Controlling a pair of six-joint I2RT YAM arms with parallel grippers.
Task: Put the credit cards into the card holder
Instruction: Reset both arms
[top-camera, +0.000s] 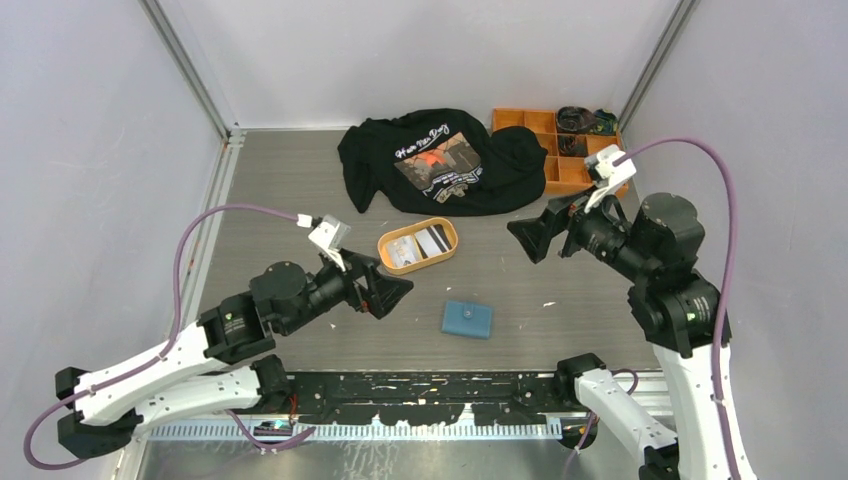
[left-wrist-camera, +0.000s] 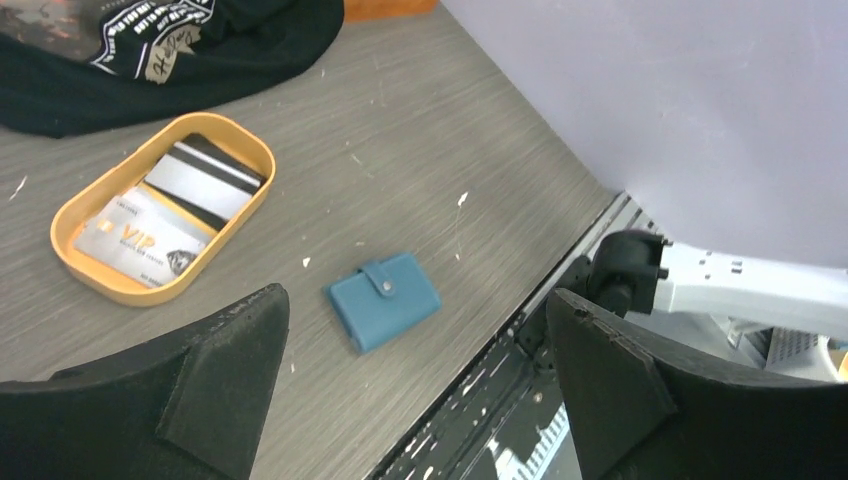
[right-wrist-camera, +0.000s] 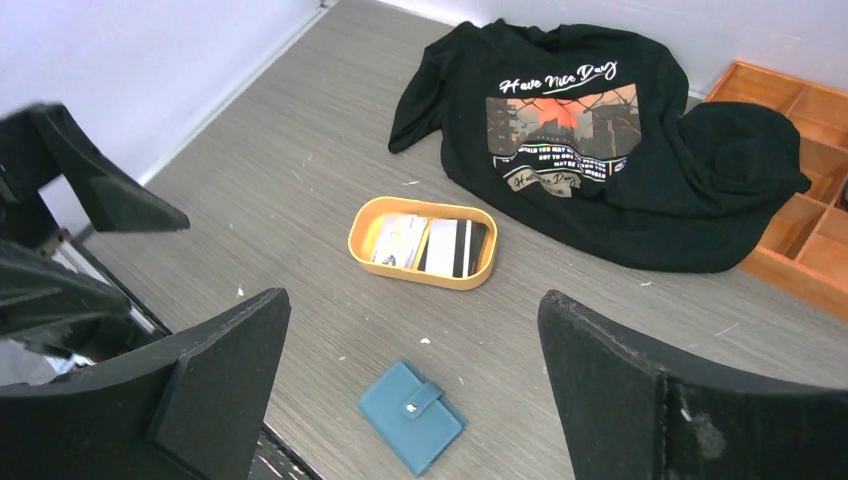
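Grey wood-grain surface (top-camera: 290, 210), walled on three sides. Left fingers (left-wrist-camera: 225, 365) and right fingers (right-wrist-camera: 225, 365) are spread wide, nothing held. Card holder (top-camera: 467, 319) lies flat and snapped shut at 5 o'clock of the orange tray (right-wrist-camera: 420, 275), apart from it. Credit cards (right-wrist-camera: 445, 247) are stacked inside the tray. Holder should be unsnapped and pinned open first, and each card tipped against the tray wall for an edge grip. Open room is left around the holder. Black shirt (top-camera: 430, 160) at 12 o'clock and near rail (top-camera: 420, 385) at 6 are to be avoided.
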